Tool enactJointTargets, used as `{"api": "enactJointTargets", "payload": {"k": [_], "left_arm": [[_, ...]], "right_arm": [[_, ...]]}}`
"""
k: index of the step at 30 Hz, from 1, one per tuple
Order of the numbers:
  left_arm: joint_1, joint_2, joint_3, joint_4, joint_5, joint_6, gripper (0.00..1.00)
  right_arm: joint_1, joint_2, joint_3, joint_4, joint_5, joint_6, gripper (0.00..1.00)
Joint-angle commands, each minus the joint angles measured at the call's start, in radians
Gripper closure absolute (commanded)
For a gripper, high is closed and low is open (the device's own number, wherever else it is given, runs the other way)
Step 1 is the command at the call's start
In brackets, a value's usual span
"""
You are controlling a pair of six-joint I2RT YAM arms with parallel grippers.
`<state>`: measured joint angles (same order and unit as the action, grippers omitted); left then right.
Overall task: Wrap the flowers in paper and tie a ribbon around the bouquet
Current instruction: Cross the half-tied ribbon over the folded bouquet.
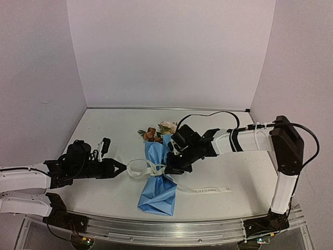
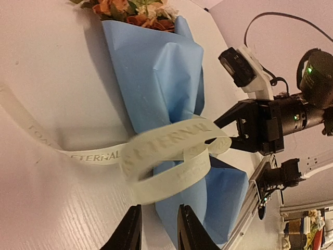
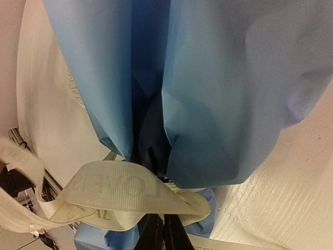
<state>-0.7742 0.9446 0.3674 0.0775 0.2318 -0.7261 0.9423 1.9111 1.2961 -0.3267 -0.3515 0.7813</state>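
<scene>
The bouquet (image 1: 157, 182) is laid by the middle of the table's (image 1: 104, 125) near edge, blooms toward the far edge, with the ribbon (image 1: 139, 169) looped round its waist. Tying is judged to be in hand; next, the loose loop needs to be caught and drawn tight. The left jaws are parted slightly, holding nothing, just short of the loop. The right jaws are closed at the waist, apparently pinching the ribbon.

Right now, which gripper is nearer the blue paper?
Right. The right gripper is at the paper, by its cinched middle. The left gripper is off to the side, beyond the ribbon loop.
</scene>
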Motion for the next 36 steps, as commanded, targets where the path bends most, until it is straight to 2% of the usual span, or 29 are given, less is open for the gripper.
{"api": "enactJointTargets", "payload": {"k": [1, 5, 8, 10, 16, 19, 23, 28, 36], "left_arm": [[-0.004, -0.078, -0.033, -0.054, -0.161, -0.121, 0.72], [-0.004, -0.143, -0.019, -0.141, -0.222, -0.144, 0.58], [-0.004, -0.189, 0.031, -0.145, -0.222, -0.055, 0.52], [-0.003, -0.170, 0.100, -0.141, -0.213, 0.058, 0.52], [-0.003, 0.134, 0.400, -0.174, -0.026, 0.394, 0.69], [-0.004, 0.286, 0.512, -0.202, 0.069, 0.515, 0.71], [-0.008, 0.456, 0.638, -0.272, 0.178, 0.636, 0.68], [-0.037, 0.614, 0.735, -0.353, 0.260, 0.708, 0.63], [-0.086, 0.747, 0.795, -0.395, 0.165, 0.765, 0.57]], "right_arm": [[0.010, 0.011, 0.034, -0.001, 0.026, 0.005, 1.00], [0.015, 0.011, 0.035, -0.001, 0.026, -0.003, 1.00], [0.017, 0.005, 0.030, -0.001, 0.032, -0.011, 1.00], [0.019, -0.002, 0.026, -0.002, 0.039, -0.017, 1.00], [0.021, -0.014, 0.000, 0.041, 0.057, -0.014, 1.00], [0.021, -0.023, -0.028, 0.088, 0.072, 0.005, 1.00], [0.024, -0.036, -0.061, 0.136, 0.096, 0.025, 1.00], [0.027, -0.050, -0.098, 0.182, 0.119, 0.051, 1.00], [0.031, -0.060, -0.118, 0.227, 0.133, 0.067, 1.00]]}}
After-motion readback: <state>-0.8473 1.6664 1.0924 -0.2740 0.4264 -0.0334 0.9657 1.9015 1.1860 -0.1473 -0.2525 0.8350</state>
